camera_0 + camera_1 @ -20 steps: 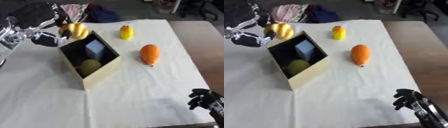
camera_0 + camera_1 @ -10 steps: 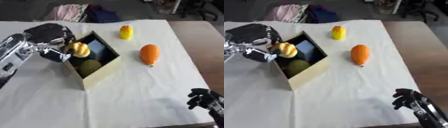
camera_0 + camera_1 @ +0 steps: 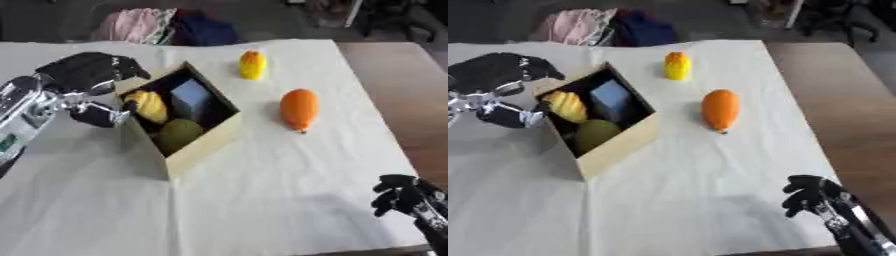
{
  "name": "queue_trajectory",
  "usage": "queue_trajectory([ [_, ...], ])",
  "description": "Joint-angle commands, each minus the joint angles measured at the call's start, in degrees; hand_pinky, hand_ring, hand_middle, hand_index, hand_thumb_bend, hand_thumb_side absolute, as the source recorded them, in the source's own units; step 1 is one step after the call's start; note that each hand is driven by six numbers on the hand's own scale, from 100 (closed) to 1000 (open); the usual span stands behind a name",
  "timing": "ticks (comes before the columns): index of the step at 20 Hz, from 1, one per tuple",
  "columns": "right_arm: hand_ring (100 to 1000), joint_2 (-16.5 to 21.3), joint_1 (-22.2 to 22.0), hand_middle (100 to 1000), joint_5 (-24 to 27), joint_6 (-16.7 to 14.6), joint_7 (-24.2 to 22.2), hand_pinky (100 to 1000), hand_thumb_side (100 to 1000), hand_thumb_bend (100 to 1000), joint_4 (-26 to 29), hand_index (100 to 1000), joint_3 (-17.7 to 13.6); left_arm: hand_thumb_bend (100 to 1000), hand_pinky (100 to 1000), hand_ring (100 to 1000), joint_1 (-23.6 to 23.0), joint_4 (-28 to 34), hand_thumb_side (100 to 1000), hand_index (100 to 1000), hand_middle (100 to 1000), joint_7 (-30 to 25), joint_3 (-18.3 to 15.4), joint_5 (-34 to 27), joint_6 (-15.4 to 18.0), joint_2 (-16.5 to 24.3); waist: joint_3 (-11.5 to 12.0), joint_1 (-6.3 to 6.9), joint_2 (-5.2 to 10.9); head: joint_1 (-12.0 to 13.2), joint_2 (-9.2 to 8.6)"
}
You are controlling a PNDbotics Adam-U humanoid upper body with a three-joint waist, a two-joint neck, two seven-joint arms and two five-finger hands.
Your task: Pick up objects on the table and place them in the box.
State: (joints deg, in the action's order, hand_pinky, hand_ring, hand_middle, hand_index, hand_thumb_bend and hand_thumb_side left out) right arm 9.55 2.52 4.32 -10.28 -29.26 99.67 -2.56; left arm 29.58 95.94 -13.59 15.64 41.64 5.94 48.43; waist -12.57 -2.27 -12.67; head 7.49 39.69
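the left hand [image 3: 87, 75] hovered at the box's [image 3: 206, 145] far-left rim, its fingers [image 3: 122, 67] spread and holding nothing — a yellow croissant [image 3: 149, 105] lay inside beside a green fruit [image 3: 179, 132] and a blue block [image 3: 191, 95]. on the white-covered worktop [image 3: 262, 200] an orange fruit [image 3: 299, 107] and a small yellow object [image 3: 252, 65] lay right of the box, while the right hand [image 3: 811, 197] rested near the lower right corner — fingers curled, empty.

A white cloth [image 3: 262, 200] covers most of the brown tabletop [image 3: 402, 85]. Beyond its far edge lie a heap of pink and dark blue clothes [image 3: 166, 27] and dark floor.
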Motion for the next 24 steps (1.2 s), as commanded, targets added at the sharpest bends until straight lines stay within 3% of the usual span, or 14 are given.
queue_trajectory([
  [1, 586, 3.12, 2.77, 638, 1.69, -1.63, 1.06, 521, 542, 100, 1.67, 776, -1.53, 100, 752, 701, -2.31, 7.4, 264, 852, 705, 5.67, -3.9, -8.86, -1.81, 2.04, 0.42, -0.25, 1.13, -0.5, -0.75],
  [2, 587, 4.03, 4.06, 639, 2.35, -2.16, 1.52, 522, 497, 100, 1.78, 778, -1.96, 100, 733, 677, -3.89, 9.81, 364, 838, 674, 7.44, -4.91, -12.71, -2.29, 1.91, 0.68, -0.28, 1.14, -0.7, -0.85],
  [3, 587, 5.25, 5.59, 640, 3.01, -2.8, 2.0, 523, 468, 100, 1.84, 780, -2.4, 100, 721, 661, -5.64, 12.29, 326, 828, 654, 9.33, -6.01, -16.88, -2.7, 1.51, 1.02, -0.3, 1.13, -1.05, -0.97],
  [6, 593, 10.06, 10.37, 651, 4.62, -5.45, 3.19, 532, 375, 100, 1.19, 791, -3.24, 100, 692, 623, -10.56, 17.71, 414, 805, 611, 14.12, -8.87, -27.37, -2.72, -0.36, 2.22, -0.34, 0.97, -2.2, -1.24],
  [9, 599, 15.93, 14.73, 661, 4.76, -9.16, 3.62, 540, 308, 100, -1.94, 802, -3.2, 100, 680, 612, -14.25, 18.54, 458, 801, 601, 16.49, -10.5, -33.89, 0.42, -3.6, 3.53, -0.39, 0.77, -3.4, -1.51],
  [10, 602, 17.7, 15.9, 667, 4.54, -10.48, 3.52, 543, 291, 100, -3.51, 808, -2.93, 100, 679, 612, -15.12, 18.6, 433, 802, 601, 16.71, -10.86, -35.15, 1.26, -4.68, 3.91, -0.39, 0.7, -3.78, -1.6],
  [13, 619, 23.02, 19.98, 697, 2.99, -14.65, 1.62, 558, 246, 100, -10.46, 834, -1.21, 100, 676, 612, -17.71, 18.64, 481, 804, 602, 16.52, -11.6, -36.92, 3.26, -8.92, 5.1, -0.31, 0.5, -4.67, -2.04],
  [17, 672, 26.96, 26.48, 753, -1.49, -20.01, -3.88, 603, 290, 100, -22.82, 876, 1.4, 100, 671, 609, -20.79, 18.65, 496, 801, 598, 16.08, -12.36, -36.5, 3.87, -14.83, 6.47, -0.21, 0.27, -5.65, -2.59],
  [21, 750, 27.19, 32.25, 832, -10.07, -25.22, -8.63, 667, 364, 100, -33.49, 928, 2.53, 100, 670, 608, -22.51, 18.65, 511, 801, 597, 16.05, -12.74, -35.61, 3.49, -19.53, 7.59, 0.01, 0.18, -6.41, -2.8],
  [24, 775, 25.76, 35.52, 874, -18.11, -28.38, -10.0, 702, 362, 100, -39.16, 946, 2.47, 100, 670, 609, -22.92, 18.65, 520, 801, 596, 15.65, -12.71, -35.41, 2.93, -21.97, 8.28, 0.2, 0.16, -6.71, -2.9],
])
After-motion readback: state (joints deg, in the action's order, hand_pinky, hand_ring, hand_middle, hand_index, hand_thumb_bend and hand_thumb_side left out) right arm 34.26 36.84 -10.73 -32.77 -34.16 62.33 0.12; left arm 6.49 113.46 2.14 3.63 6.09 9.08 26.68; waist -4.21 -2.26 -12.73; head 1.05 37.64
